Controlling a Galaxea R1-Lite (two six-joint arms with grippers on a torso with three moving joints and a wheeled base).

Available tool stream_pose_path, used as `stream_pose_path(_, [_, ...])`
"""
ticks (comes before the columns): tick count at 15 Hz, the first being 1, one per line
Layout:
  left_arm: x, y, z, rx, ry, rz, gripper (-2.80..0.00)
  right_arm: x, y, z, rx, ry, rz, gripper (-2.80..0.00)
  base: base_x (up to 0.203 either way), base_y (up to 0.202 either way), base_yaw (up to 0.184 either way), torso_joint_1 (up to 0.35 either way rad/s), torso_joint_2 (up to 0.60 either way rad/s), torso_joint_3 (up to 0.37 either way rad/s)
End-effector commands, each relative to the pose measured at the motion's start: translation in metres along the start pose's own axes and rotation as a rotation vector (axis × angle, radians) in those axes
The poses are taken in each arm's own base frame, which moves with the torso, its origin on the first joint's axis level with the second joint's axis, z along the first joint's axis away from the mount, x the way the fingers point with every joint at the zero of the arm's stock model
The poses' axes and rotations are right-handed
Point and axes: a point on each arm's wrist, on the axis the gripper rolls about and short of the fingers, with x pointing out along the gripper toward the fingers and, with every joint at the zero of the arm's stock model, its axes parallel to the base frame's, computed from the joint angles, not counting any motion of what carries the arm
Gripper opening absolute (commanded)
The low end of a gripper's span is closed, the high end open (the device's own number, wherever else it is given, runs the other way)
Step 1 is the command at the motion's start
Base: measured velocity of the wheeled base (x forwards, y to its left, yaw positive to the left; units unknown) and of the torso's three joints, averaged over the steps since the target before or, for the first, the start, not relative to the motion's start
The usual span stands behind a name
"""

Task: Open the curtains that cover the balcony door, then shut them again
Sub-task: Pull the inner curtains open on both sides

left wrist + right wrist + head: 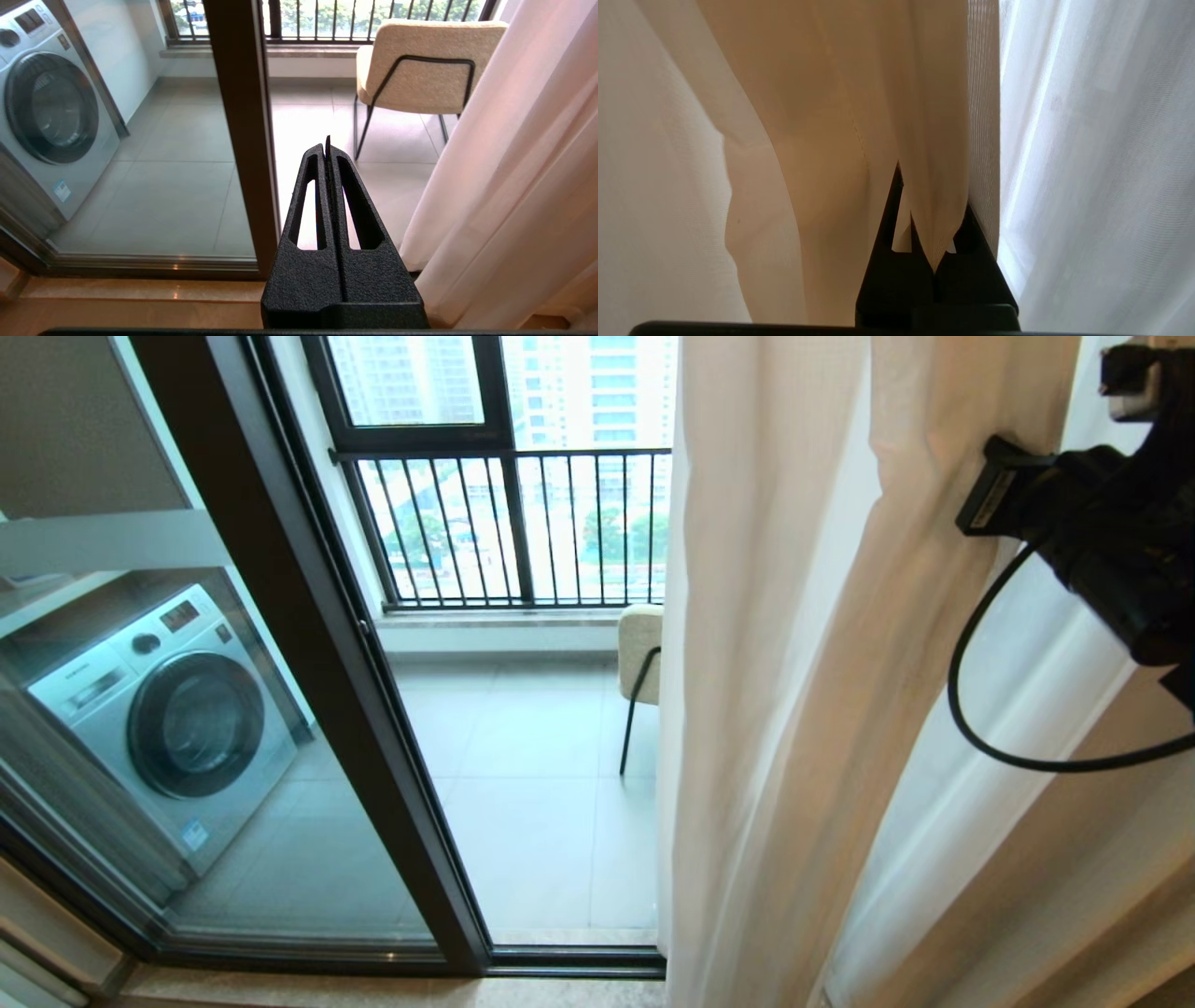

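We judge opening done: curtains [775,709] bunched aside, balcony door [308,644] exposed. Right tool [934,224] clenched on curtains; left tool [328,154] clenched empty. Closing remains.

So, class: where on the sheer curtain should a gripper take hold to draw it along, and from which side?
Pinch the curtain at its hemmed leading edge, coming square to the fabric from the room side. There the folds bunch into one thin ridge. The right gripper is shut on such a fold.
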Motion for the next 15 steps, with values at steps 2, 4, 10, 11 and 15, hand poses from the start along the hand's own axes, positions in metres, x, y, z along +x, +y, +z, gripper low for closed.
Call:
stream_pose_path(2, [0.0,0.0,0.0,-0.001,-0.002,-0.001,-2.8,0.0,-0.001,0.0,-0.001,-0.003,-0.006,-2.8,0.0,-0.193,0.002,0.001,0.0,0.002])
stream_pose_path(4, [0.0,0.0,0.0,-0.001,-0.001,-0.001,-2.8,0.0,-0.001,0.001,-0.001,-0.004,-0.006,-2.8,0.0,-0.185,0.002,0.007,0.0,0.004])
stream_pose_path(10, [0.0,0.0,0.0,-0.001,0.0,-0.001,-2.8,0.002,-0.004,0.004,0.003,-0.017,-0.015,-2.8,0.0,-0.093,0.0,0.0,0.0,0.001])
stream_pose_path(11, [0.0,0.0,0.0,-0.001,0.0,-0.001,-2.8,0.003,-0.006,0.005,0.002,-0.022,-0.02,-2.8,0.0,0.0,0.0,0.0,0.0,0.0])
stream_pose_path(15, [0.0,0.0,0.0,-0.001,0.0,-0.001,-2.8,0.007,-0.012,0.007,-0.003,-0.035,-0.043,-2.8,0.0,0.0,0.0,0.0,0.0,0.0])
